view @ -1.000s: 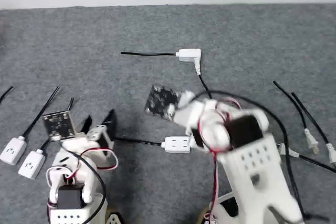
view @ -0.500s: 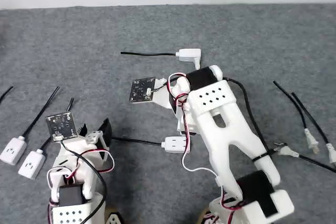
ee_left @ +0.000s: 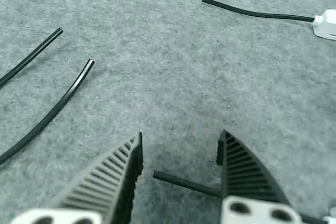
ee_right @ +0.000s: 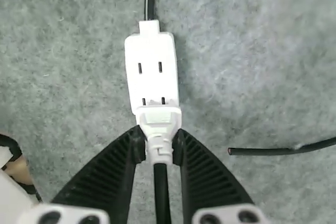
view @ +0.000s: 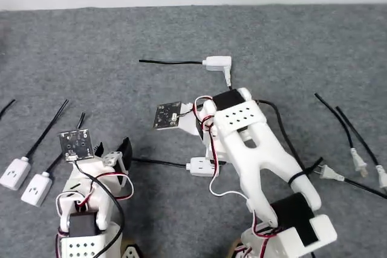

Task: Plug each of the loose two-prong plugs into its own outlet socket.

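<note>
Two-prong plug [ee_right: 156,120] is clamped between the fingers of the right gripper [ee_right: 158,132] and sits butted against the right end of the outlet socket [ee_right: 151,69], which lies near the centre of the grey mat [view: 91,40] between the two arms; its prongs cannot be seen. Left gripper [ee_left: 181,136] stands wide apart at near left, with a black cord [ee_left: 184,182] lying on the mat between its fingers.

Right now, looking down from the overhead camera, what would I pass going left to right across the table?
First the far-left socket, then the second socket, the left hand, the right arm, a loose plug, and the edge plug.
</note>
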Available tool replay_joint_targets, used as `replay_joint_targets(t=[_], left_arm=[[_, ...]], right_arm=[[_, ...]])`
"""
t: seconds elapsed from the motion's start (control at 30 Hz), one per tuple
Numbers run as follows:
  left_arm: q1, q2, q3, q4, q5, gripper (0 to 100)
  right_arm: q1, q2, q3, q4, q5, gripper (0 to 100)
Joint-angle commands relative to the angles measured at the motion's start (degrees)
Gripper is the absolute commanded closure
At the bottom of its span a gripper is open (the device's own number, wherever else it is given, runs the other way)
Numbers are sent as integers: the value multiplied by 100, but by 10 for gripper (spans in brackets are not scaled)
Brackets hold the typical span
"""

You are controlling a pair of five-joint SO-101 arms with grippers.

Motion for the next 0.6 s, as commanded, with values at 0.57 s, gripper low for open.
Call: replay_joint_targets(t=[0.57], left_arm=[[0, -9, -40, 44, -62, 786]], right_arm=[[13, -259, 360, -84, 44, 990]])
